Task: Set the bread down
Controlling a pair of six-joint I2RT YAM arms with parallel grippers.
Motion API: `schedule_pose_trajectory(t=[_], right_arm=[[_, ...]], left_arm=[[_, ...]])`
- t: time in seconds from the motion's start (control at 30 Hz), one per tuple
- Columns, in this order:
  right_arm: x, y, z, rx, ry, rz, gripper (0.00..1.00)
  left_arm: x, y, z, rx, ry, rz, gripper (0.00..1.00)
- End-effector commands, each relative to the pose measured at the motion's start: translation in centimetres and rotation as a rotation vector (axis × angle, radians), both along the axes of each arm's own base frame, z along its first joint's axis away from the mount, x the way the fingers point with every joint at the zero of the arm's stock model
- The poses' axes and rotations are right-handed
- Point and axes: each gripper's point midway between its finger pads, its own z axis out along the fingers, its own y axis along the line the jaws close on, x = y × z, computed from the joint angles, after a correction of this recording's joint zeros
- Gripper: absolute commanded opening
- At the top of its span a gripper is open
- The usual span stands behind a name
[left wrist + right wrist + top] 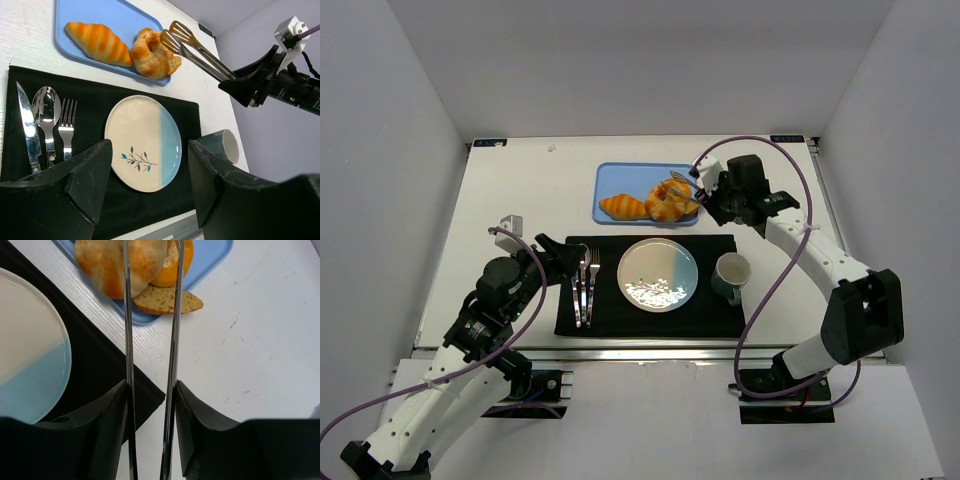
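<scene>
A blue tray (615, 178) at the back holds a long croissant (622, 206), a round bread roll (668, 204) and a brown bread slice (167, 300). My right gripper (712, 200) is shut on metal tongs (685, 187). In the right wrist view the gripper (151, 405) pinches both tong arms (128, 340), which reach over the bread (120, 260). The roll lies on the tray. The tong tips (175, 35) sit at the roll's top edge (150, 55). My left gripper (565, 262) is open and empty over the black placemat, as its wrist view (150, 185) shows.
A cream and blue plate (658, 274) lies mid placemat (620, 315), with a knife, spoon and fork (585, 285) to its left. A green mug (731, 276) stands at the mat's right edge. White walls enclose the table on three sides.
</scene>
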Motion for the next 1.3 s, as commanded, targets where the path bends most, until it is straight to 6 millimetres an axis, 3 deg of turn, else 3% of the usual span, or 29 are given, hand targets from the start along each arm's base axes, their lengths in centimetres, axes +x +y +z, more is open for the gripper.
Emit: schedule_pose_trajectory(t=[0.0,0.43,0.6,0.63,0.8,0.93,1.27], right_arm=[[1.0,0.8,2.1,0.067,-0.019,-0.014,0.46],[1.9,0.4,0.6,0.085,0.059,-0.067,0.5],[1.9,0.7,0.1,0.109,0.11,-0.06,0.33],[1.8,0.8,0.2,0.111,0.114,-0.056,0.23],[1.7,1.0,0.2,0.12,0.137,-0.042,0.02],[1.7,1.0,1.0,0.159,0.138,-0.039,0.0],[2.8,0.8,5.6,0.284,0.08,-0.057,0.0]], left_arm=[[0.0,0.1,0.5,-0.001,-0.009,0.007,0.71],[0.0,0.3,0.4,0.002,-0.005,0.011,0.71],[0.0,0.3,0.4,0.006,-0.005,0.012,0.71],[0.0,0.3,0.5,0.004,-0.006,0.014,0.71],[0.0,0.4,0.5,0.005,-0.006,0.017,0.71],[0.1,0.3,0.6,0.002,-0.01,0.016,0.71],[0.4,0.0,0.7,0.01,-0.011,0.005,0.71]])
